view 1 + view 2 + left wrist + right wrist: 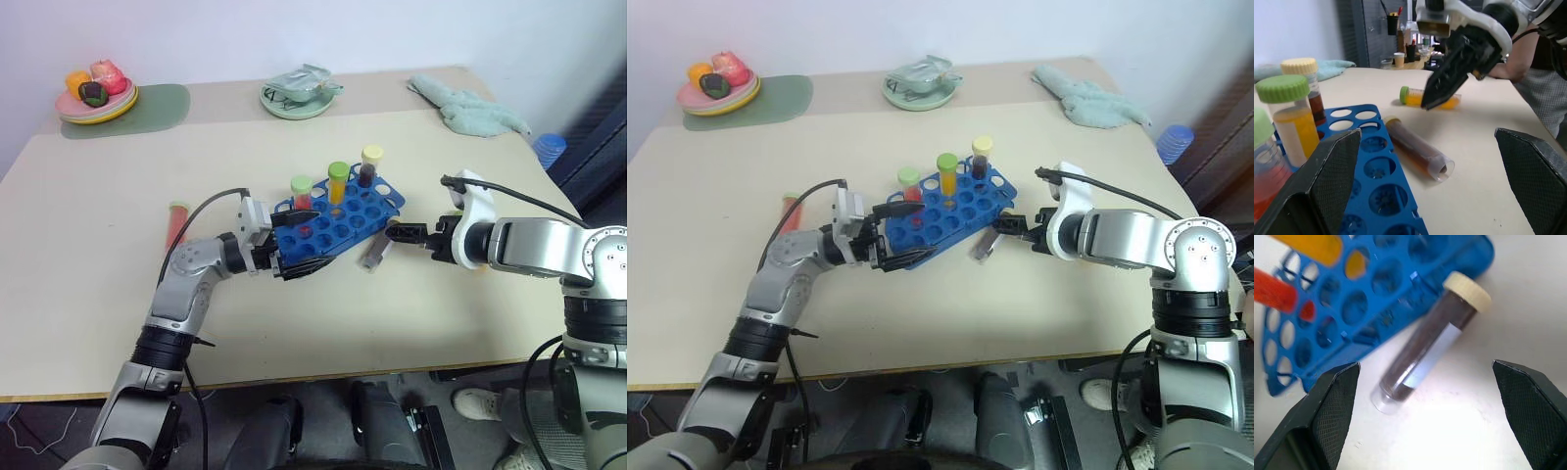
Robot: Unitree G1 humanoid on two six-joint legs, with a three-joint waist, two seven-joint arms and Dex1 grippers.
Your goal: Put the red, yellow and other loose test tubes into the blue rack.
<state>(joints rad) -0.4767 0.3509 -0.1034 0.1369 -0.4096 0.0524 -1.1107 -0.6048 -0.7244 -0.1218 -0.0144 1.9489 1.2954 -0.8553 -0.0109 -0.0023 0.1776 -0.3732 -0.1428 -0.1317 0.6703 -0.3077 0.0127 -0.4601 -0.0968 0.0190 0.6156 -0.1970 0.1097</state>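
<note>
Far to the left on the pale tan table (88, 294), a clear plastic tube with red liquid and a green cap (175, 224) lay flat on its side, well away from everything else. Next came the left gripper (291, 245), with its two black fingers spread wide around the near end of the bright blue plastic rack with round holes (333, 227); whether the fingers touched the rack could not be told. The rack sat near the middle of the table and looked a bit tilted. Three tubes stood up in its far row: a green-capped tube with red liquid (302, 192), a green-capped tube with yellow liquid (338, 183), and a yellow-capped tube with dark liquid (369, 166). Just beside the rack's right edge lay a clear tube full of dark brown liquid with a cream cap (1422, 350), on its side. The right gripper (407, 235) pointed at it from the right with fingers wide apart and nothing held. One more small tube with yellow liquid and a green cap (1427, 96) lay farther off on the table. The step in hand looked like picking up the brown tube. The next move would need the right fingers to come down on both sides of it, close gently, then stand it up over an empty hole.
</note>
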